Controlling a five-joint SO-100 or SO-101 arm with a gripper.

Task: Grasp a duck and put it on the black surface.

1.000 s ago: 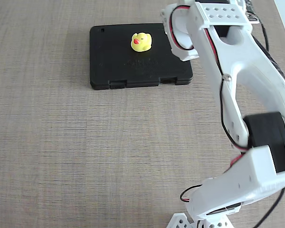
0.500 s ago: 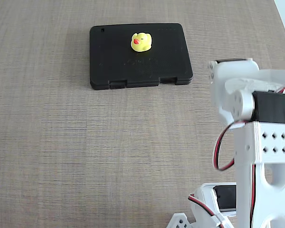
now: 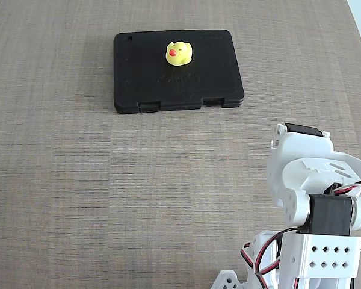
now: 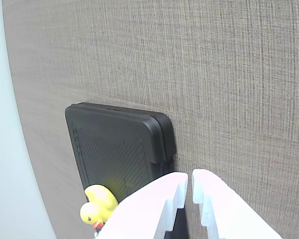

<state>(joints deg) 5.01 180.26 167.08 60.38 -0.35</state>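
The small yellow duck [image 3: 178, 53] with its orange-red beak sits upright on the far half of the black surface [image 3: 150, 84], a flat slab at the top middle of the table. In the wrist view the duck [image 4: 98, 204] shows at the lower left, on the slab [image 4: 114, 144]. My gripper [image 4: 190, 175] enters that view from the bottom. Its white fingers [image 4: 154, 204] are closed to a thin slit with nothing between them. They are well apart from the duck. The arm [image 3: 307, 180] is folded low at the right front of the fixed view.
The table is a brown woven-look surface [image 3: 108, 192]. A pale strip beyond the table edge [image 4: 10, 149] runs down the left of the wrist view. Red and black cables [image 3: 262, 256] hang by the arm's base.
The arm has drawn back from beside the slab and folded down toward its base at the lower right. The duck and the slab have not moved.
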